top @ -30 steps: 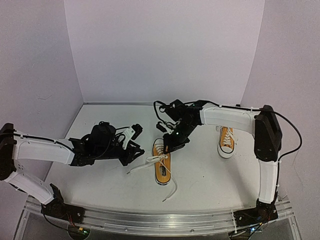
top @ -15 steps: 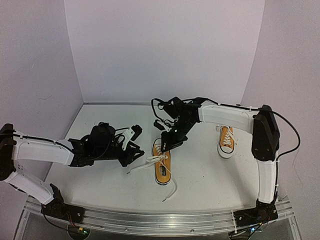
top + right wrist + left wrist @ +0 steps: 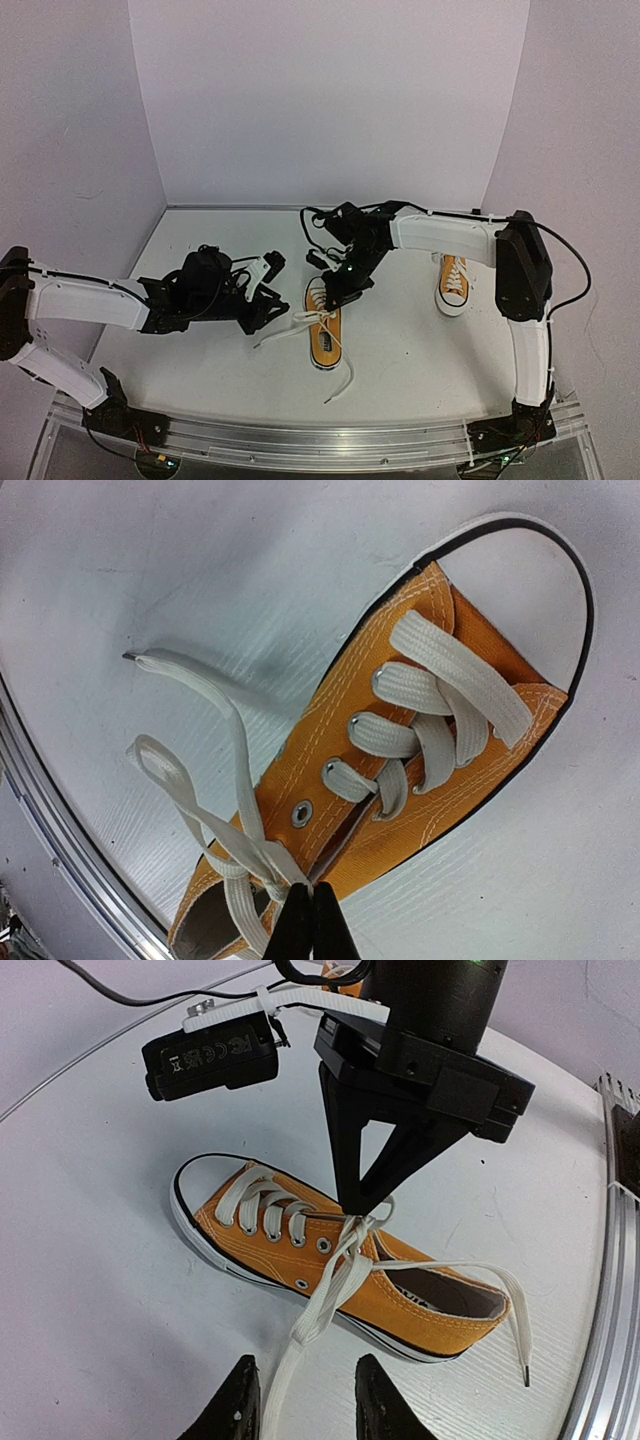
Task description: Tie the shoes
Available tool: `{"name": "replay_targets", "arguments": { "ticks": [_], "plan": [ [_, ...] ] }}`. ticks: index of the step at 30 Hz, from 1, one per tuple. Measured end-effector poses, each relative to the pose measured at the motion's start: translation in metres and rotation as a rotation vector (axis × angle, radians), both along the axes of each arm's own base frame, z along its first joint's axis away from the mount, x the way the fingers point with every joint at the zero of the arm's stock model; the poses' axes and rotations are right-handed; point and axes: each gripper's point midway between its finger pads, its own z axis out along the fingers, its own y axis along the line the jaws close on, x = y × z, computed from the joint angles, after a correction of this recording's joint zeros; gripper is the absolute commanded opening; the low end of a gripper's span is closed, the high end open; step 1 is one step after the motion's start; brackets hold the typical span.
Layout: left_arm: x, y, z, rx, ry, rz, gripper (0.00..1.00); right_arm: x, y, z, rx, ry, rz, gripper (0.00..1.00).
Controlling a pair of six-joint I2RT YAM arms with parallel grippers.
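As the top view shows, the near shoe (image 3: 324, 335) lies mid-table (image 3: 400, 370) with the right tool (image 3: 336, 299) down at its eyelets. The left tool (image 3: 275, 283) is just beside its left flank, and the second shoe (image 3: 453, 283) lies well apart to the right, out of the way.

From the left wrist, the left tool is released, its fingers (image 3: 238, 1405) apart, with one loose lace (image 3: 300, 1335) running down between them, apparently untouched. The right arm's wrist camera (image 3: 210, 1055) hangs close above the toe and crowds any approach from that side.

From the right wrist, the right tool is clenched on the laces (image 3: 250, 865) where they cross by the top eyelets. The pinch sits at the very tips, so a pull could slip off, or drag the light shoe across the table rather than tighten.
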Motion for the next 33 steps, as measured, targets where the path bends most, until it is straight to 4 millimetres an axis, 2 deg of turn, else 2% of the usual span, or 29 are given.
{"name": "replay_targets", "arguments": {
  "ticks": [10, 17, 21, 28, 33],
  "plan": [
    [-0.004, -0.003, -0.003, 0.031, -0.037, -0.060, 0.26, -0.002, -0.004, -0.002, 0.009, -0.012, -0.022, 0.00],
    [-0.012, -0.009, -0.005, 0.106, -0.168, -0.187, 0.24, -0.006, -0.008, 0.012, 0.080, -0.043, -0.071, 0.00],
    [-0.019, -0.022, -0.011, 0.184, -0.254, -0.292, 0.24, -0.007, -0.007, 0.017, 0.116, -0.060, -0.094, 0.00],
    [-0.031, -0.058, -0.011, 0.301, -0.417, -0.474, 0.22, -0.007, -0.008, 0.011, 0.136, -0.057, -0.122, 0.00],
    [-0.030, -0.082, -0.024, 0.410, -0.484, -0.565, 0.23, -0.005, -0.004, 0.013, 0.159, -0.062, -0.137, 0.00]
  ]
}}
